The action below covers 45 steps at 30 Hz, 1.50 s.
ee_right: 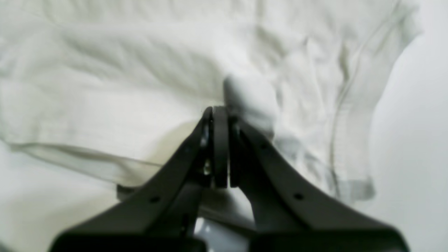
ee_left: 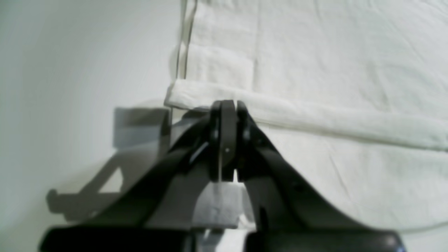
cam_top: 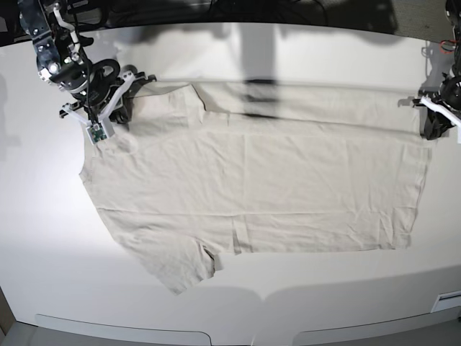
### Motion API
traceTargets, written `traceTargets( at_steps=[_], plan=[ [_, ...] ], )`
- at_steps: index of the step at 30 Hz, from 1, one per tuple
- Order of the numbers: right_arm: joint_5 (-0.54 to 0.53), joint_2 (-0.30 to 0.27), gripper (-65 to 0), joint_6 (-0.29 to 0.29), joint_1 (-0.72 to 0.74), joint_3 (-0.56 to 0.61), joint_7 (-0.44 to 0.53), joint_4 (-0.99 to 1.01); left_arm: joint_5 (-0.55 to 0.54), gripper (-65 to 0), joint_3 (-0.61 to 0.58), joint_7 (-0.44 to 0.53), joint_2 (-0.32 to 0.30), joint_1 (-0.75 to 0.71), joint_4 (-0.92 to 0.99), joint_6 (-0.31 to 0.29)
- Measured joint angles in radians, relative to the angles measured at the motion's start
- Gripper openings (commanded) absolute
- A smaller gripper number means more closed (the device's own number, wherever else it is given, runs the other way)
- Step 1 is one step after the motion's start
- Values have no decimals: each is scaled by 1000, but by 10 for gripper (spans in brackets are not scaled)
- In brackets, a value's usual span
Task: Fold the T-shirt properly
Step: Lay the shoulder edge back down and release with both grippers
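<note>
Base view: the T-shirt [cam_top: 259, 194] lies spread on the white table [cam_top: 238, 295], collar end toward the view's left and hem toward its right, with its far long edge folded inward so that a doubled strip runs along the top of the garment. One short sleeve [cam_top: 184, 263] projects at the near left. The right gripper [cam_top: 108, 108] stands at the far left corner of the cloth, near the shoulder; the left gripper [cam_top: 434, 119] stands at the far right corner, at the hem. In the left wrist view, the left gripper [ee_left: 227, 105] has its black jaws fully together, the tips resting at the thick hem band [ee_left: 315, 120] beside the garment's corner; whether any fabric is pinched between them cannot be told. In the right wrist view, the right gripper [ee_right: 220, 110] is likewise closed, its tips pressed against a raised bunch of cloth [ee_right: 248, 96]; a grip on the fabric cannot be confirmed because of blur. No brand, print or legible writing is visible on the T-shirt. A small green board [cam_top: 96, 132] on the right arm carries no readable marking.
</note>
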<state>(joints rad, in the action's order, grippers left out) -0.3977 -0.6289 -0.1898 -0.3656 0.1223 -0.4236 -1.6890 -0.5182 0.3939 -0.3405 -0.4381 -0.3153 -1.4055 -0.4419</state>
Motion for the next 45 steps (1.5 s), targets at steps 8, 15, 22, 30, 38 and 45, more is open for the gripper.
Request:
traceTargets(
  at_steps=[8, 15, 22, 30, 38, 45],
  plan=[
    [-6, 3, -650, -22, 19, -4, 21, 86, 69, -650, 4, 70, 87, 21, 129, -63],
    [2, 2, -650, -17, -13, -4, -40, 57, 71, -650, 6, 55, 79, -8, 139, -80],
    [116, 0, -650, 2, -159, -5, -30, -71, 50, -650, 11, 79, 44, -116, 103, -89],
    [214, 0, -650, 2, -261, -5, 0, -97, 51, -650, 13, 115, 42, -264, 24, -83],
    [239, 0, -650, 10, -311, -5, 19, -98, 58, -650, 12, 128, 42, -331, -17, -82],
    [294, 0, -650, 82, -400, -14, 3, -169, 56, -650, 13, 101, 42, -331, -23, -82]
  ],
)
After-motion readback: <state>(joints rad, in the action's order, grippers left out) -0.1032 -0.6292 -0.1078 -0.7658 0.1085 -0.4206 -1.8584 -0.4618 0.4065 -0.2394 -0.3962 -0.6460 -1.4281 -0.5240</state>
